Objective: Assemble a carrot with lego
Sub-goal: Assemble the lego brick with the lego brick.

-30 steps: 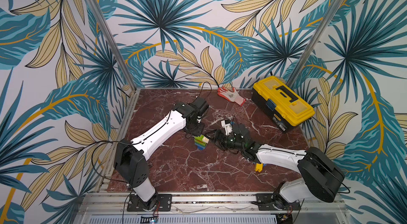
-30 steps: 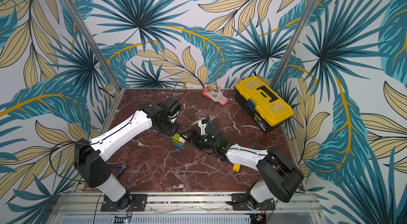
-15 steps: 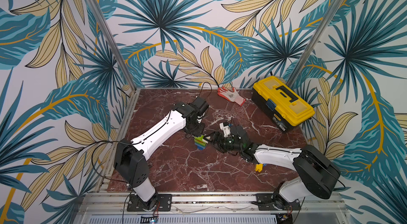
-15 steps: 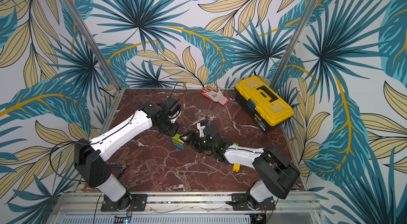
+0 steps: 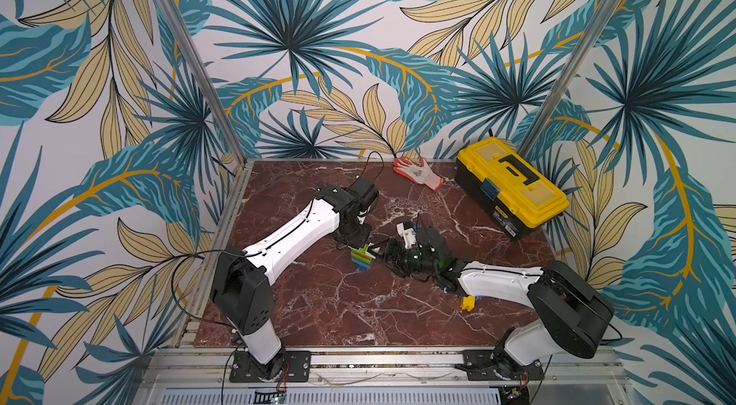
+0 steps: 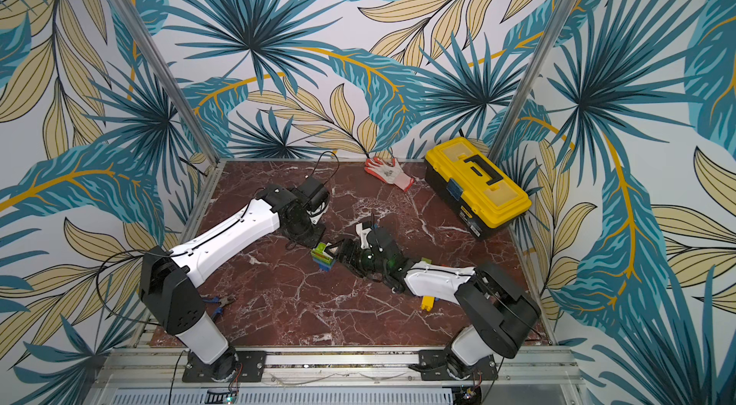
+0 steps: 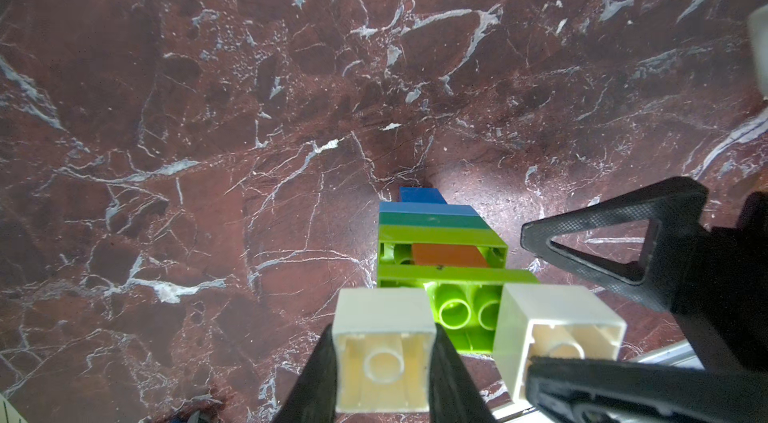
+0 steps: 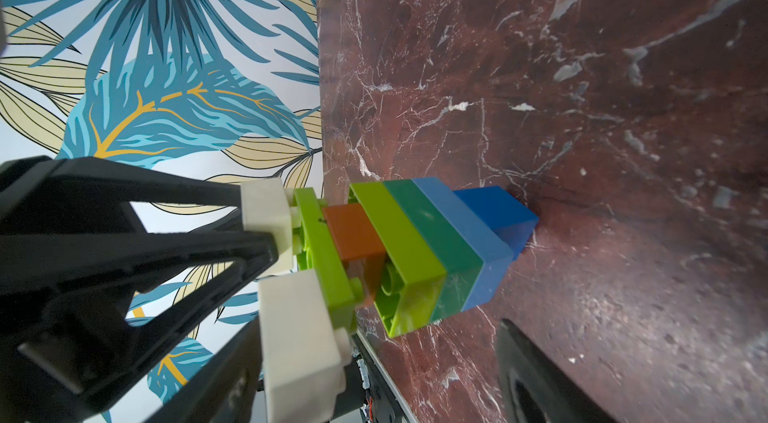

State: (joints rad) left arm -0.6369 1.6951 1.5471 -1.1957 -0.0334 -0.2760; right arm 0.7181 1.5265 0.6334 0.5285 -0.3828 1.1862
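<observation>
- The stack of bricks (image 5: pixel 361 259) stands upright on the tabletop (image 5: pixel 338 315), near its middle and between the two arms. In the right wrist view it rests on one small dark blue brick (image 8: pixel 498 213) and widens through light blue, dark green and lime layers. It then narrows at an orange brick (image 8: pixel 353 229) and ends in a top lime brick (image 8: pixel 320 250).
- Two cream bricks sit side by side on that top lime brick. The first cream brick (image 7: pixel 382 317) is clamped between the fingers of the left hand (image 7: pixel 384 362). Studs show in the slit between it and the lime, so I judge it not fully seated.
- The second cream brick (image 7: pixel 552 329) has one finger of the right hand (image 5: pixel 381 253) against its side. The other finger stands clear, so that hand is wide and grips nothing.
- The step in hand looks like pressing the cream pair home. Press straight down the stack's axis, one brick at a time, with no sideways push. The narrow blue foot and the orange waist would likely let it tip or snap.
- It would help if the right hand closed low on the wide lime and green layers as a brace while the left presses.
- A loose yellow brick (image 5: pixel 469 302) lies beside the right arm. The glove (image 5: pixel 418 174) and toolbox (image 5: pixel 511 184) at the far edge are well apart.
</observation>
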